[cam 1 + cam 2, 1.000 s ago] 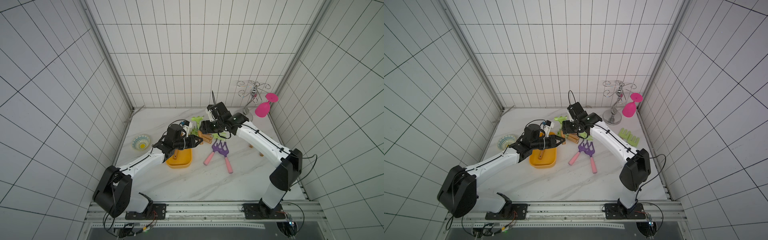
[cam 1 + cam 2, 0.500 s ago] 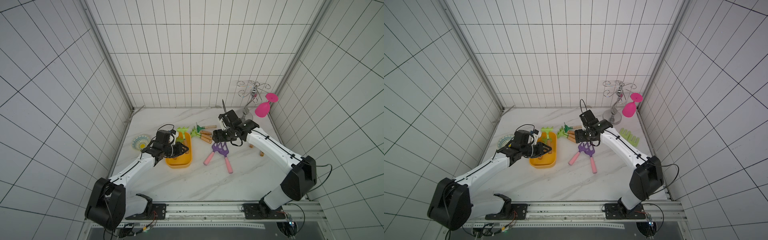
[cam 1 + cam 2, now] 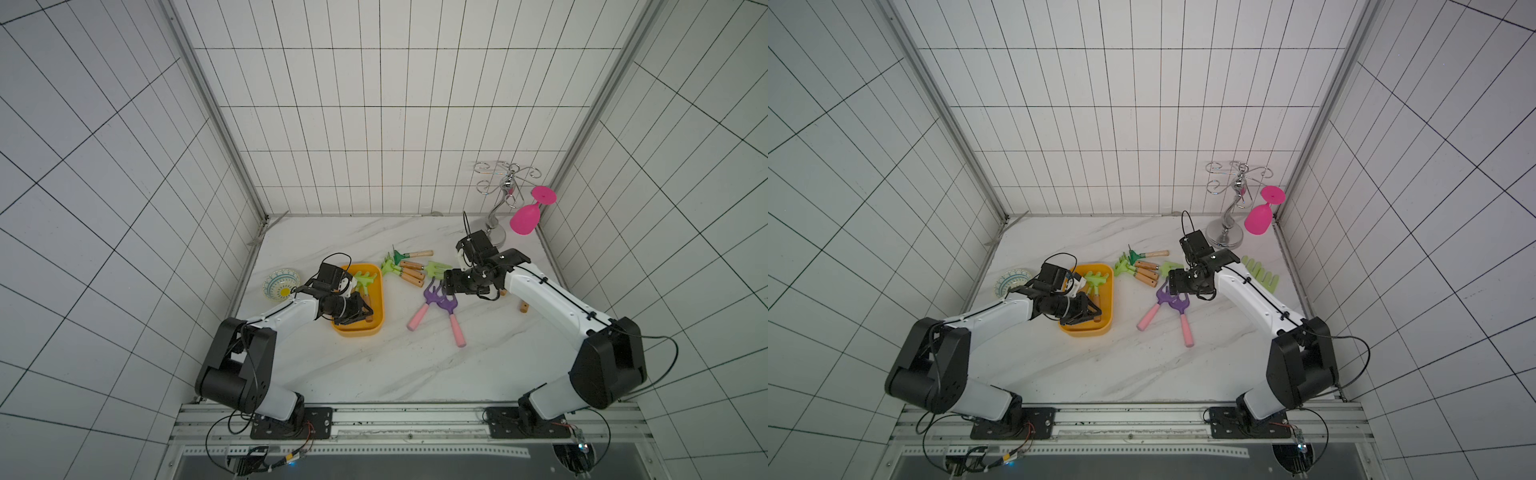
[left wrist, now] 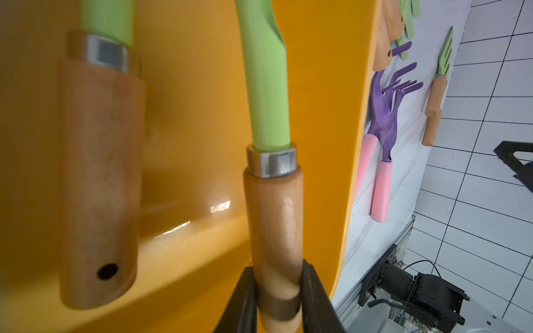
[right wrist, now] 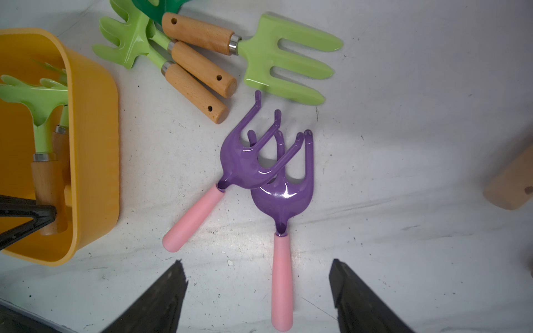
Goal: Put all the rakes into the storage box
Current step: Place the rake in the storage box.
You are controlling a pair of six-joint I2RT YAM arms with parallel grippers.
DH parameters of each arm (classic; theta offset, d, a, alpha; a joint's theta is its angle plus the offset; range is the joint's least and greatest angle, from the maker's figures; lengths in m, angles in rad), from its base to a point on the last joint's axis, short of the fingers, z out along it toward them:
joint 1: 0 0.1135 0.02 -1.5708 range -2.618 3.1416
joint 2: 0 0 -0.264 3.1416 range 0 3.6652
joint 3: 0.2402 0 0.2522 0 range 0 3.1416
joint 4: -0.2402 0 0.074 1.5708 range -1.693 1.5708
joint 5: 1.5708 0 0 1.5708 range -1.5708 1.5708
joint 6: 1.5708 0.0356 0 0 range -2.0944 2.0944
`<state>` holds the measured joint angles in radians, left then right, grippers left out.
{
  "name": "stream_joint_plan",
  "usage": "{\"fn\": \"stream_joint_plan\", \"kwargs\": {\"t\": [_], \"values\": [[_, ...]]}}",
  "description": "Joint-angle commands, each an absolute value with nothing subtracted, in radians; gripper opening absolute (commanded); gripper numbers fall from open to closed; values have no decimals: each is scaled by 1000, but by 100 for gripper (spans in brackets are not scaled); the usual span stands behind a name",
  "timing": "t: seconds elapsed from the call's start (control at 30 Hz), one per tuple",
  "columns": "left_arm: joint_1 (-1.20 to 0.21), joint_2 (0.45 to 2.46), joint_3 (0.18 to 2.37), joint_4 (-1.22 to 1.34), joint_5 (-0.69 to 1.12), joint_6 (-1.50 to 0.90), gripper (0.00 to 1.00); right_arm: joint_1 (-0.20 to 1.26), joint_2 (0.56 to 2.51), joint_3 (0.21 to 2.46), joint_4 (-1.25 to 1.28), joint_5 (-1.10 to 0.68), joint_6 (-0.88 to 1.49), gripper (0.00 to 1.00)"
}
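Two green rakes (image 4: 268, 86) sit in the box (image 4: 331, 101); the left gripper (image 4: 278, 268) pinches one's wooden handle between narrow jaws. It should open fully, then lift straight out. The right gripper (image 5: 256, 262) hovers wide, a purple rake (image 5: 282, 196) beneath its jaws.

The left gripper (image 4: 278, 288) is clamping the wooden handle end of a light-green rake (image 4: 269, 86), one black finger pressing on each side. The rake is lying inside the yellow-orange storage box (image 4: 326, 115), beside a second rake (image 4: 98, 173) of the same kind. Two purple rakes (image 4: 385, 115) with pink handles are lying outside the box wall.
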<state>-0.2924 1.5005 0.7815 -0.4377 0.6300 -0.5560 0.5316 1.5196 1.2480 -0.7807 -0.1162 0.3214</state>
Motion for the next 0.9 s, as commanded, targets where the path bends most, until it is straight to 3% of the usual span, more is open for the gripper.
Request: {"fn": "stream_joint_plan", "kwargs": {"t": [0.0,0.37,0.7,0.87], "values": [[-288,1530,803,-413,666,-535,15,514,1500,1217,-767,-128,305,81],[-279,1681,950,-504,693,-499,18,506,1580,1254,-770,-141,283,81],[-278,1664,969,-565,610,-497,45,505,1652,1306,-783,-108,275,83],[-279,1631,992,-592,571,-483,53,480,1664,1340,-801,-64,280,84]]}}
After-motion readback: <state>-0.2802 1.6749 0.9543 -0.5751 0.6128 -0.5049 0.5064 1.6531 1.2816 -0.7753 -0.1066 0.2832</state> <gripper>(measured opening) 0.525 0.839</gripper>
